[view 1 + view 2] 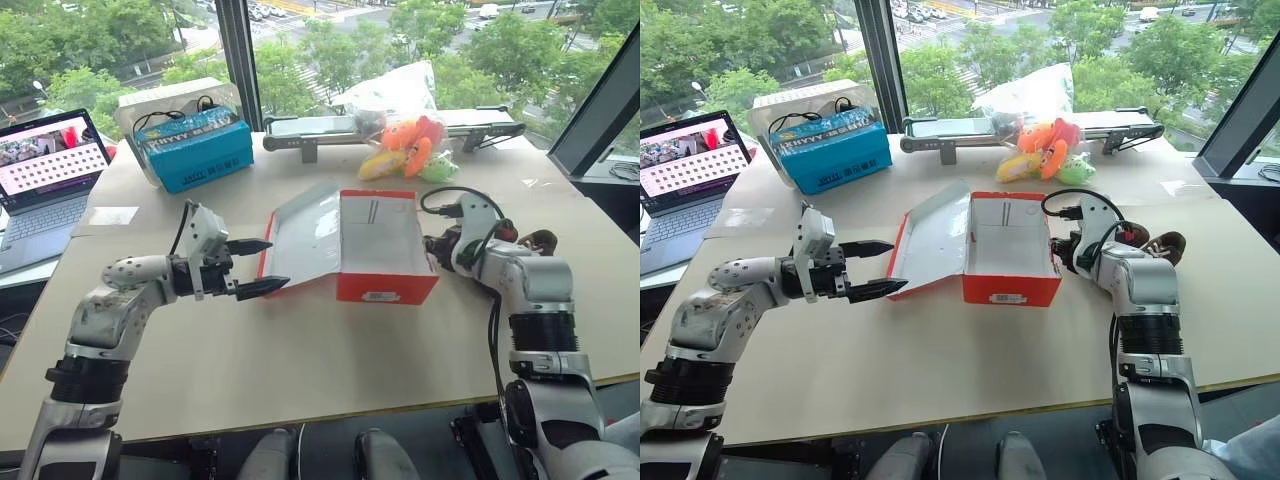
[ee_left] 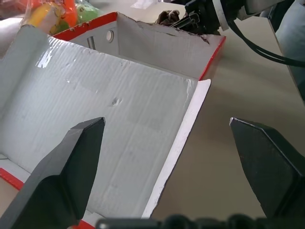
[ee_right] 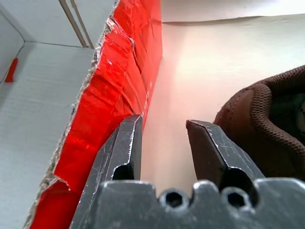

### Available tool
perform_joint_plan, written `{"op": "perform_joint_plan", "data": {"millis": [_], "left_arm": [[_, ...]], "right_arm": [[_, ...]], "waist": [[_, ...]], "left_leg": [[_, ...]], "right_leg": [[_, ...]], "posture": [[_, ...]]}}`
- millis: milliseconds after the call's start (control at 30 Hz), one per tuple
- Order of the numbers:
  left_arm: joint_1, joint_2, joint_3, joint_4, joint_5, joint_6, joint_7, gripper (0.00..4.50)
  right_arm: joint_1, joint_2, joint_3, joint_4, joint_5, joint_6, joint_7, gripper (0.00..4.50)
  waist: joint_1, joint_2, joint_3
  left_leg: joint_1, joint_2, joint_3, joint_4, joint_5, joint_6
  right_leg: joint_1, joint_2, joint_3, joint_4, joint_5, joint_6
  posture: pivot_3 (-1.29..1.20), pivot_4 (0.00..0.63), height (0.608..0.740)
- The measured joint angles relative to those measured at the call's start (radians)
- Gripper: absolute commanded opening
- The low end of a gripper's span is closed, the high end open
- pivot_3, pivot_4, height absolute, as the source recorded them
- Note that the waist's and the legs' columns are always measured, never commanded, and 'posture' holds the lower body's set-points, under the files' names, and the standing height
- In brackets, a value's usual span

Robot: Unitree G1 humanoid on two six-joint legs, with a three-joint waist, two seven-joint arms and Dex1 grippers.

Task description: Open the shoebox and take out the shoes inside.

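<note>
1. Shoebox (image 1: 385, 250) lies open in the middle of the surface (image 1: 300, 360) in the left eye view, its lid (image 1: 300, 240) folded out toward the left pincer (image 1: 255, 267), whose fingers are spread.
2. Right eye view: brown shoes (image 1: 1155, 243) lie outside the box, near the right pincer (image 1: 1060, 250).
3. Right wrist view: the right pincer's fingers (image 3: 124, 143) stand partly spread, pinching nothing, between the red box wall (image 3: 119, 81) and one shoe (image 3: 267, 124).

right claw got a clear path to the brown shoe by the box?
Probably yes. The right claw sits on the table between the shoebox wall and the brown shoe, jaws apart, with nothing between it and the shoe.
</note>
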Motion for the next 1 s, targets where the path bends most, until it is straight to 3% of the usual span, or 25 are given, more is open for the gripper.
{"op": "perform_joint_plan", "data": {"millis": [233,467,633,767,1000], "left_arm": [[0.001,0.003,0.011,-0.013,0.000,0.000,0.006,4.50],[0.015,0.010,0.035,-0.037,-0.004,-0.001,0.027,4.50],[0.030,-0.011,0.055,-0.041,-0.003,-0.008,0.053,4.50],[0.034,-0.030,0.054,-0.017,0.007,-0.029,0.091,4.50],[0.051,-0.111,0.086,0.048,0.080,-0.109,0.254,4.50]], "right_arm": [[-0.005,-0.017,0.004,-0.048,-0.020,0.015,0.000,1.97],[0.072,-0.160,-0.098,-0.532,0.092,0.287,0.052,1.97],[0.284,-0.244,-0.234,-0.818,0.211,0.319,0.164,1.97],[0.413,-0.231,-0.254,-0.842,0.179,0.318,0.113,1.97],[0.537,-0.145,-0.277,-0.750,-0.029,0.170,-0.119,1.97]], "waist": [[0.002,0.001,0.000],[0.006,0.001,0.001],[0.010,0.000,0.000],[0.005,0.000,0.000],[0.010,0.000,0.000]], "left_leg": [[-0.002,0.000,0.000,0.000,0.000,0.000],[-0.003,0.000,0.000,0.000,0.000,0.000],[-0.003,0.001,0.000,0.002,-0.001,-0.001],[-0.004,0.001,0.001,0.003,-0.004,-0.007],[-0.004,0.001,0.002,0.002,-0.001,-0.002]], "right_leg": [[-0.002,0.000,0.000,0.000,0.003,-0.004],[-0.002,-0.001,-0.001,0.000,-0.001,0.000],[0.001,-0.002,-0.002,-0.002,-0.001,0.002],[0.000,-0.004,-0.001,-0.002,-0.002,0.000],[-0.001,-0.004,-0.002,-0.001,0.000,0.002]], "posture": [[0.00,0.150,0.740],[0.00,0.150,0.740],[0.00,0.150,0.740],[0.00,0.150,0.740],[0.00,0.150,0.740]]}}
